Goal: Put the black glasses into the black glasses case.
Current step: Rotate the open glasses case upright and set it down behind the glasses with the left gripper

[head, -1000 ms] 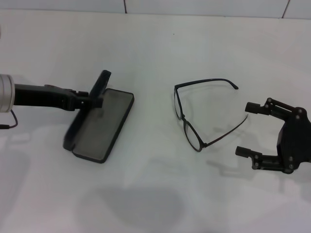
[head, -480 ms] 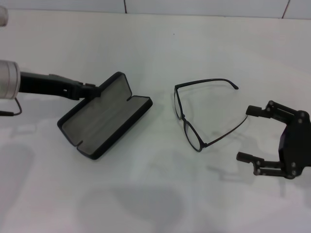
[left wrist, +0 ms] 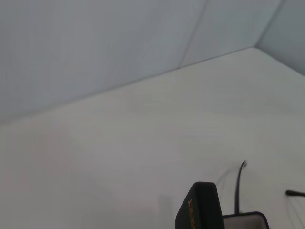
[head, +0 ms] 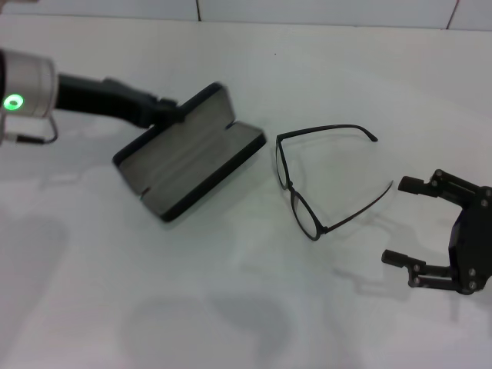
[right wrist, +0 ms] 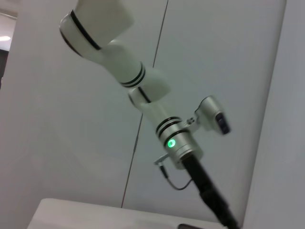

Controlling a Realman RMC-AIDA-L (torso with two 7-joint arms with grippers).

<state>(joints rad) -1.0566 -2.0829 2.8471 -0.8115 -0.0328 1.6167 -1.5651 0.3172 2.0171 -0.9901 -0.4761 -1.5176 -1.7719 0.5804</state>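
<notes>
From where I stand, the left gripper (head: 165, 114) pinches the lid edge of the black glasses case (head: 192, 154), which is held open above the desk (head: 231, 307), grey lining up. The black glasses (head: 323, 181) sit just beside it, temples unfolded. The right gripper (head: 430, 231) waits near the temple tips, fingers spread. I count one case and one pair of glasses. The risk, I'd say: those splayed temples may snag the case rim.

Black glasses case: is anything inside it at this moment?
The black glasses case is held open, showing only grey lining in both halves. The black glasses sit on the table beside it, apart. The left gripper covers the lid's far edge. The right gripper hangs open beyond the glasses.
</notes>
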